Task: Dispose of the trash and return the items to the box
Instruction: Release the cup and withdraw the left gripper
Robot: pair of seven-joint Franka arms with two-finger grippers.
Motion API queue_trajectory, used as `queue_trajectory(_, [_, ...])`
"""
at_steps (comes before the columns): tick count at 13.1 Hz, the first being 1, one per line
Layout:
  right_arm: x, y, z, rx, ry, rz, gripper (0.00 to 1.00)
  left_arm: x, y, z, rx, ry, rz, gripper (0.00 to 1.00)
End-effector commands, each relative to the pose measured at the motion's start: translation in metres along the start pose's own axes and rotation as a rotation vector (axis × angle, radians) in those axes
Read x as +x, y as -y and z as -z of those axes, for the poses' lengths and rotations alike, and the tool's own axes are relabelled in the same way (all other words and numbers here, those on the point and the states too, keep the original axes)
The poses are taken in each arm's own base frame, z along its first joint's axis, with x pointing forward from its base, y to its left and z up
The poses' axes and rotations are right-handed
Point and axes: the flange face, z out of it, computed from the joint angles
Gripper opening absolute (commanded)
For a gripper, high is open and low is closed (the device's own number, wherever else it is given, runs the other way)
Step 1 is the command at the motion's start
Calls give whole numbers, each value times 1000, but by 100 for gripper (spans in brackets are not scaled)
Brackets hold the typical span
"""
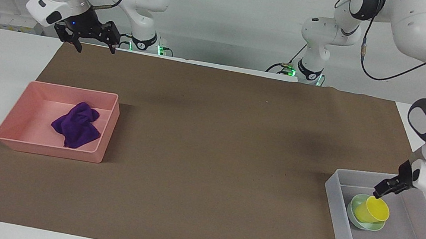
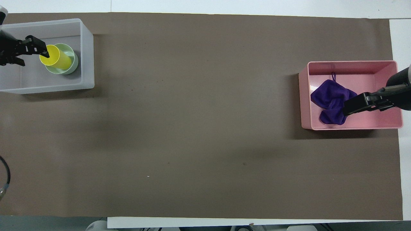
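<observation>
The yellow cup [image 1: 372, 210] stands a little tilted in the mint-green bowl [image 1: 374, 228], which sits in the translucent tub [image 1: 335, 211] at the left arm's end of the table. My left gripper [image 1: 380, 193] is open and empty, just above the cup's rim and apart from it. In the overhead view the cup [image 2: 55, 57], the bowl [image 2: 73, 62], the tub [image 2: 87, 48] and the left gripper [image 2: 33, 54] show at the top corner. The purple cloth [image 1: 75, 130] lies in the pink tray [image 1: 54, 150]. My right gripper [image 1: 93, 46] is open and held high, waiting.
Brown paper [image 1: 206, 157] covers the table between the tub and the pink tray [image 2: 369, 69]. In the overhead view the raised right gripper [image 2: 350, 107] overlaps the purple cloth [image 2: 327, 98] without touching it.
</observation>
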Motion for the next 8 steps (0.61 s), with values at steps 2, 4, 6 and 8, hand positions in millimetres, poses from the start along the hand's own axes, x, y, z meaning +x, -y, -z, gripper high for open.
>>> queue_trajectory(2, [-4, 0, 0, 15, -10, 3, 99, -88, -3, 73, -11, -14, -211, 100])
queue_trajectory(4, [-4, 0, 1, 15, -12, 2, 99, -89, -7, 98, -9, -10, -237, 100])
queue_trajectory(6, [-4, -1, 1, 15, -12, -1, 99, -88, -7, 105, -9, -13, -240, 100])
queue_trajectory(8, [-3, -3, 1, 15, -21, -9, 99, -88, -7, 103, -6, -6, -240, 100])
